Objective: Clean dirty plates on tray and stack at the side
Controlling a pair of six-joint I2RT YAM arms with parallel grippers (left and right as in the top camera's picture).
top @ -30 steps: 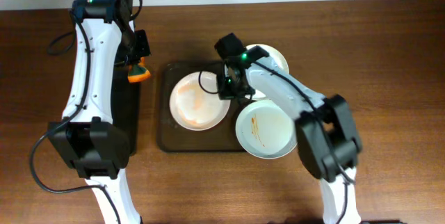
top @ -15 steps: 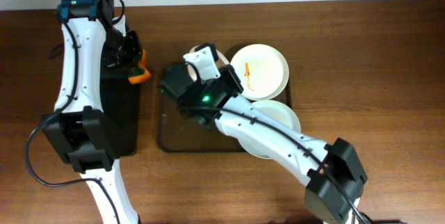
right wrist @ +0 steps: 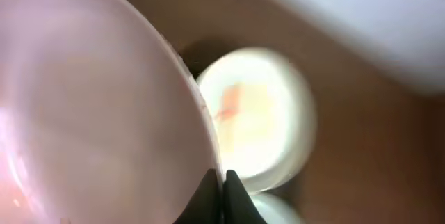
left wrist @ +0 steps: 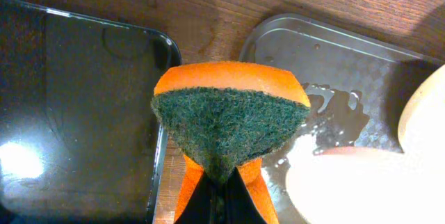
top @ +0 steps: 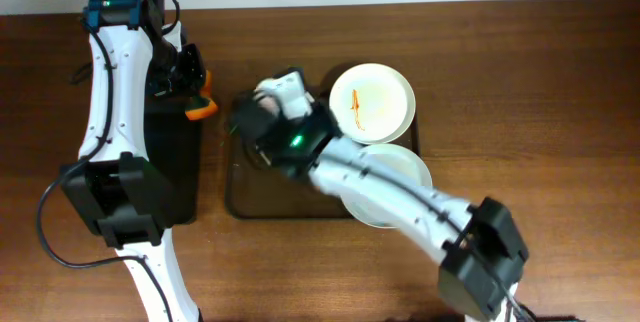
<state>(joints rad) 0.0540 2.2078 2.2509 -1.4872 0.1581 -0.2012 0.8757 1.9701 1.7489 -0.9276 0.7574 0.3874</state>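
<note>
My right gripper [right wrist: 222,182] is shut on the rim of a white plate [right wrist: 97,99] and holds it tilted and lifted over the left end of the brown tray [top: 240,197]. From overhead the gripper [top: 262,112] and arm hide most of that plate. A plate with an orange streak [top: 372,102] lies at the tray's back right and also shows in the right wrist view [right wrist: 254,116]. Another plate [top: 405,167] lies in front of it, partly under the arm. My left gripper [left wrist: 222,200] is shut on an orange and green sponge [left wrist: 229,123], held between the two trays [top: 200,105].
A narrow black tray [top: 170,172] lies left of the brown tray, under my left arm, and also shows in the left wrist view [left wrist: 69,113]. The brown tray's bare floor looks wet [left wrist: 334,106]. Wooden table [top: 540,112] extends to the right.
My right arm swung left across the tray, and the plate that lay on its left half is now lifted and tilted in the gripper. My left gripper stayed about in place with the sponge.
</note>
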